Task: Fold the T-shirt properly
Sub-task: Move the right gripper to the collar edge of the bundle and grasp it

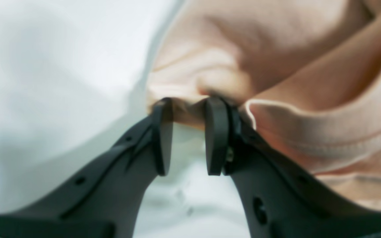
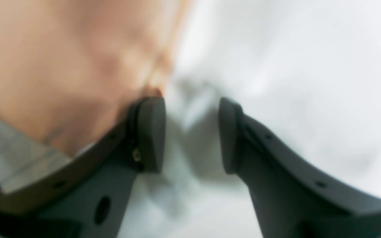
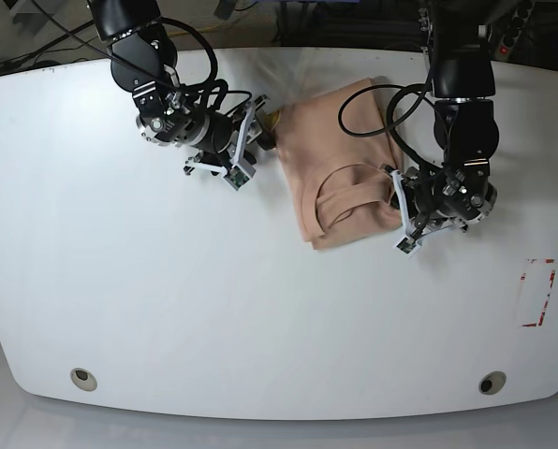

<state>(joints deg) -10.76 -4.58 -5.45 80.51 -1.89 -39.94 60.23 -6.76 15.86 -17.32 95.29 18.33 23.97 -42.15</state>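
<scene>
The peach T-shirt lies bunched and partly folded on the white table, back of centre, its collar facing up. At the shirt's right edge, my left gripper pinches cloth. In the left wrist view this gripper has a fold of the T-shirt between its fingertips, beside the ribbed collar. My right gripper is at the shirt's left edge. Up close, this gripper stands open over bare table, with the T-shirt against the outside of one finger.
A red-outlined rectangle is marked near the table's right edge. Two round holes sit near the front edge. Black cables loop from the arm over the shirt. Clutter lies beyond the table's far edge.
</scene>
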